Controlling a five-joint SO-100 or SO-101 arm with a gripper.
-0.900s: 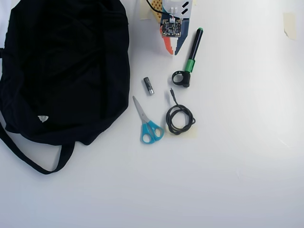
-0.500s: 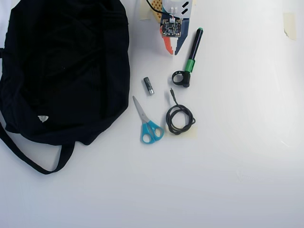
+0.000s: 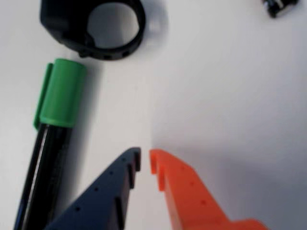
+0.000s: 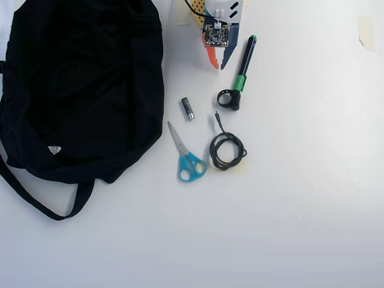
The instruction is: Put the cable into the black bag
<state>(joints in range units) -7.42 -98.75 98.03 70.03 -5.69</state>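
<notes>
Nothing of the task was yet done: the cable (image 4: 226, 150) was left coiled on the tabletop (image 4: 300, 210) at centre frame, well apart from the black bag (image 4: 78, 84) at upper left, while the gripper (image 3: 145, 162) fingers were nearly closed, empty.

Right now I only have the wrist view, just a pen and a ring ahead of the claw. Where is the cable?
Observer: In the overhead view the cable lies coiled on the table, beyond the ring from the claw, lower in the picture.
Operator: And the bag?
Observer: The black bag fills the upper left of that view, well apart from the cable.
Operator: Anything lying between them?
Observer: Yes, blue-handled scissors and a small grey cylinder lie between the cable and the bag.
</notes>
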